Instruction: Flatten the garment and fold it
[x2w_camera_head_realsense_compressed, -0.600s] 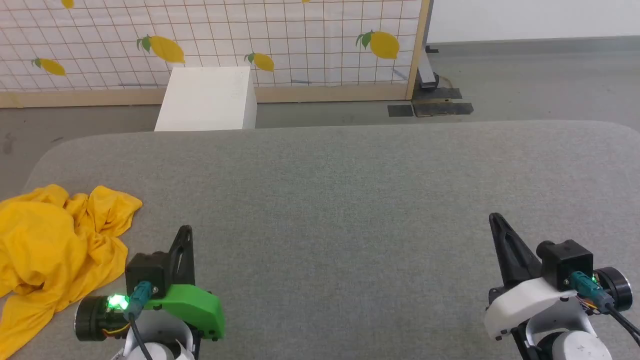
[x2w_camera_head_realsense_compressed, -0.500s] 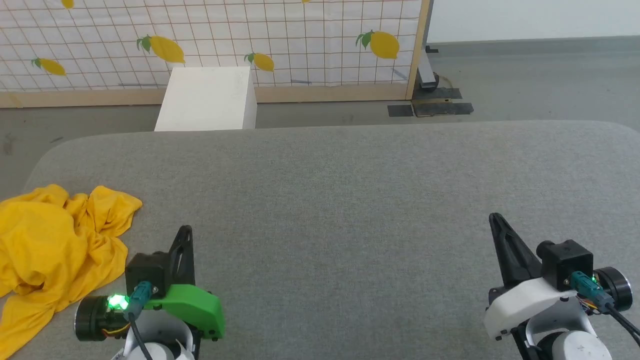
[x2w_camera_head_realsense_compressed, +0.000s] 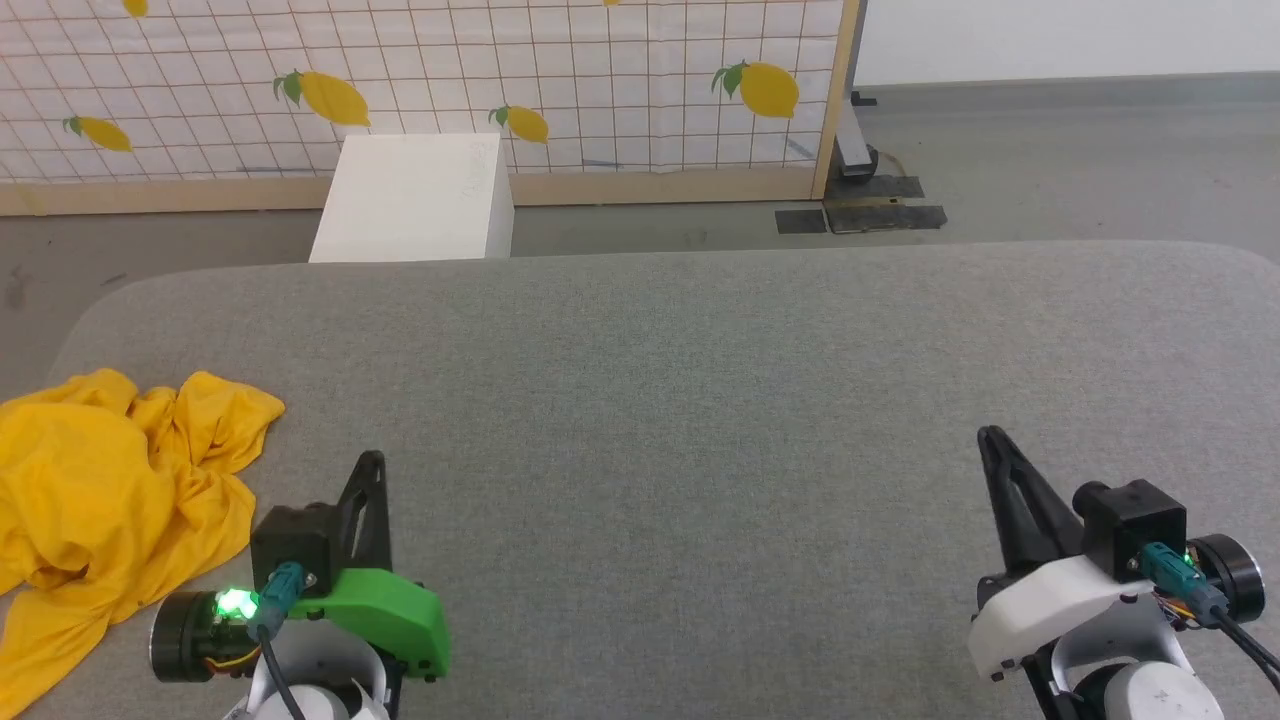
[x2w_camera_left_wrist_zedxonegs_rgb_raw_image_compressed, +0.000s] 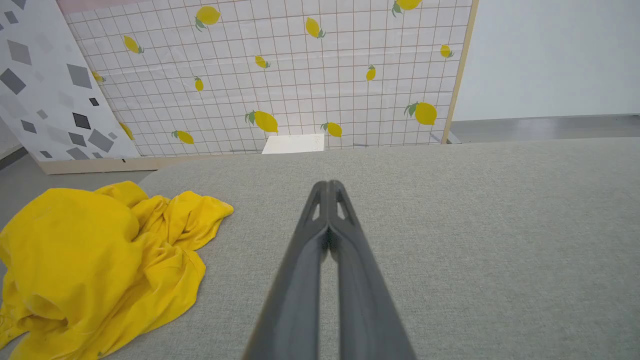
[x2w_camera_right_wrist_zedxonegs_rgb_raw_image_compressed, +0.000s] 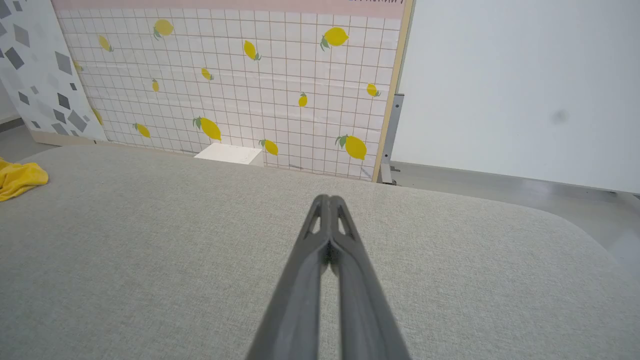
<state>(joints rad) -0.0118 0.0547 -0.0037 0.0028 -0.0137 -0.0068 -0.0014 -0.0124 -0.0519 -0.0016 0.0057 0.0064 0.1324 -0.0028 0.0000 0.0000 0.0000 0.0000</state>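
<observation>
Garment (x2w_camera_head_realsense_compressed: 110, 490): yellow T-shirt, crumpled in a heap, plain yellow cloth showing. It lies at 9 o'clock in the head view, on the left edge of the grey table (x2w_camera_head_realsense_compressed: 700, 380).
Left gripper (x2w_camera_head_realsense_compressed: 371, 462): 7 o'clock, fingers clenched together, grasping nothing. The garment is near at its 10 o'clock, apart from it.
Right gripper (x2w_camera_head_realsense_compressed: 990, 437): 5 o'clock, clenched, empty, well apart from the garment.
White box (x2w_camera_head_realsense_compressed: 415, 200): 11 o'clock, on the floor beyond the table.
Lemon-print panel (x2w_camera_head_realsense_compressed: 600, 80): 12 o'clock, behind the box.
</observation>
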